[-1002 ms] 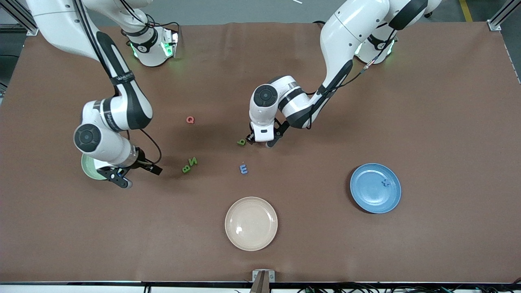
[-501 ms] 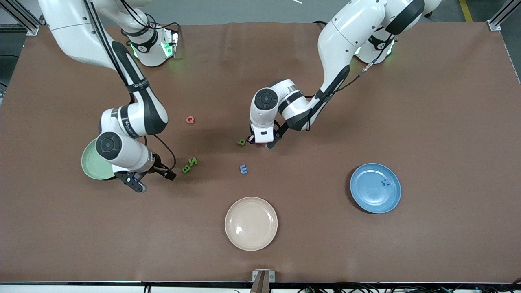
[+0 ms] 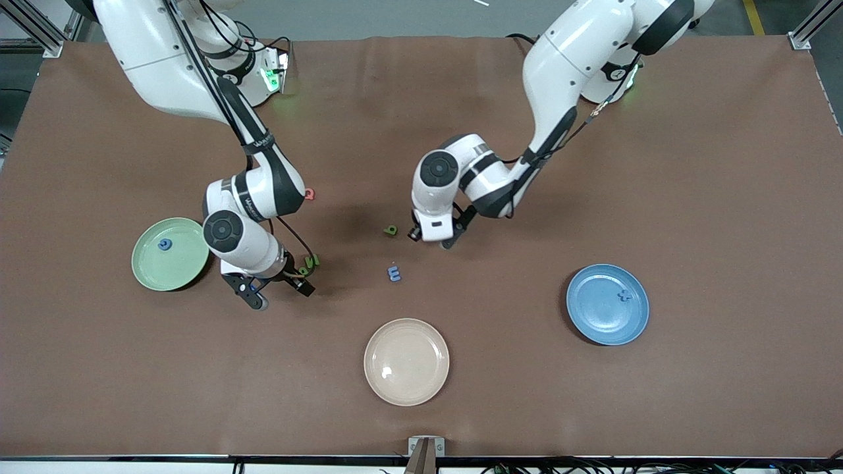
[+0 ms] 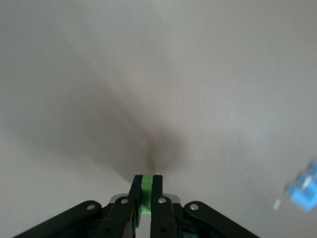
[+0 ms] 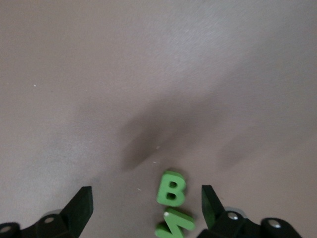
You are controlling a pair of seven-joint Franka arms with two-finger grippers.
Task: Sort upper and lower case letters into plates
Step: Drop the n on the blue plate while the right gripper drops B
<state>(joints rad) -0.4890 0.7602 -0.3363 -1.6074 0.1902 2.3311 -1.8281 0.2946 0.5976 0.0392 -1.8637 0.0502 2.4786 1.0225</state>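
Note:
My left gripper (image 3: 433, 238) is low over the table's middle, shut on a small green letter (image 4: 145, 191). Another green letter (image 3: 390, 230) lies beside it, and a blue letter (image 3: 394, 272) lies nearer the front camera. My right gripper (image 3: 278, 293) is open above the green B (image 5: 172, 190) and N (image 5: 174, 224), which lie between its fingers (image 5: 81, 206). The pink Q (image 3: 309, 193) is partly hidden by the right arm. The pale green plate (image 3: 191, 263) holds a blue letter (image 3: 164, 244). The blue plate (image 3: 593, 316) holds a blue letter (image 3: 623, 295).
A cream-beige plate (image 3: 406, 361) sits near the table's front edge, between the other two plates. Brown table surface (image 3: 691, 197) lies bare toward the left arm's end.
My right arm swung from over the pale green plate to the B and N, uncovering the plate and its blue letter. My left gripper closed on a green letter.

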